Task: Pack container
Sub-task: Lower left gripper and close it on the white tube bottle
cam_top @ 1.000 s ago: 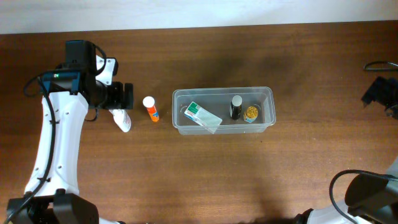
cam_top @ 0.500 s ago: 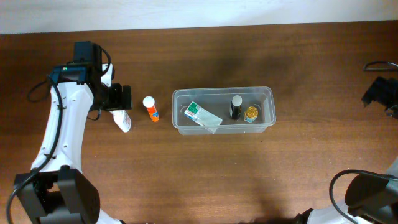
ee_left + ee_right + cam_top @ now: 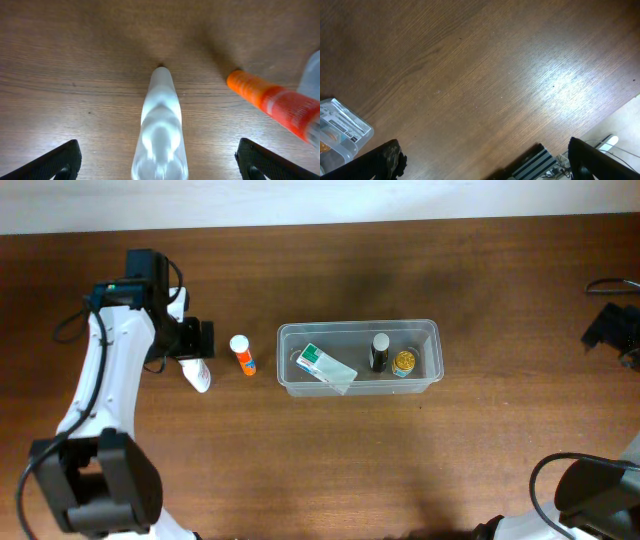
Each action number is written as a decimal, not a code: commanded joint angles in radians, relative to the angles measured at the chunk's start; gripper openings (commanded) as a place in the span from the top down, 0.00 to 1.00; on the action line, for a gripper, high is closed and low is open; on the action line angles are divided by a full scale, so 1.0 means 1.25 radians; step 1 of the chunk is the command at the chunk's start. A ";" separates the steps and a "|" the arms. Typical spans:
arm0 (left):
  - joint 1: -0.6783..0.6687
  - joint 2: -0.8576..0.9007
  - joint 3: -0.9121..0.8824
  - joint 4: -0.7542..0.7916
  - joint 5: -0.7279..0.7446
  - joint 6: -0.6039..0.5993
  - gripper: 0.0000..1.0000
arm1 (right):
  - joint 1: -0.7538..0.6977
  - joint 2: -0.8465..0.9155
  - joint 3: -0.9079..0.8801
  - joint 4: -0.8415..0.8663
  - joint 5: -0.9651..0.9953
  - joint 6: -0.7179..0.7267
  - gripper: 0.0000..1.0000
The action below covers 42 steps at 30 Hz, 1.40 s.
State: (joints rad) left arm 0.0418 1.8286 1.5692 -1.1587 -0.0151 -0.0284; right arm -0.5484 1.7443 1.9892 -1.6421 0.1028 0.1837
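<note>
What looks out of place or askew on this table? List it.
Nothing is spilled or damaged. The white-and-green box lies diagonally, askew, inside the container. A white bottle and an orange bottle sit outside the container, on the table to its left.
</note>
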 commanded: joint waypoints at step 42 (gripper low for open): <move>0.005 0.125 0.016 0.021 0.009 -0.013 0.56 | -0.002 0.004 -0.002 0.001 -0.004 0.007 0.02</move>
State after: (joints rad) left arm 0.0418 1.9766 1.5692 -1.1358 -0.0116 -0.0467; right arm -0.5484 1.7443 1.9892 -1.6421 0.1028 0.1841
